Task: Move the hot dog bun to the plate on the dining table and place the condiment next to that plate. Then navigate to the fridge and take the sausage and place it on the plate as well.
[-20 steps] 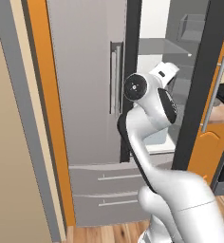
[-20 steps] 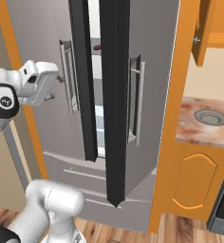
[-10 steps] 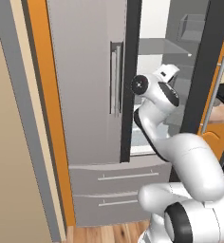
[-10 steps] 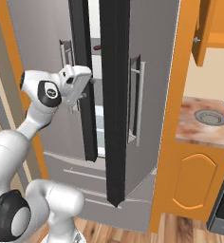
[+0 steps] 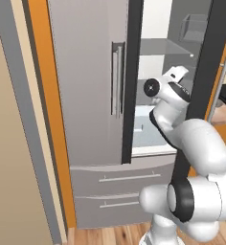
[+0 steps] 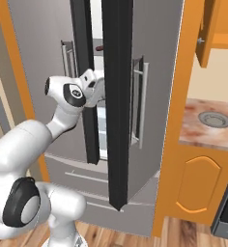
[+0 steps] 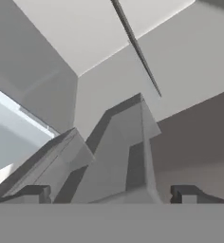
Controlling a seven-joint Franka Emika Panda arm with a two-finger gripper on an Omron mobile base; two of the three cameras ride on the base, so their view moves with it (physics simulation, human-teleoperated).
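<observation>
Warm wood-plank floor point(image 6: 183, 234) runs along six o'clock in both base views. At three o'clock in the right base view stands an orange cabinet point(image 6: 195, 181) with an arched door, topped by a marbled counter point(image 6: 207, 126) carrying what looks like a small round grey dish point(image 6: 214, 118). An orange wall cupboard point(image 6: 217, 24) hangs at one o'clock. A beige wall point(image 5: 9, 143) fills nine o'clock in the left base view.
</observation>
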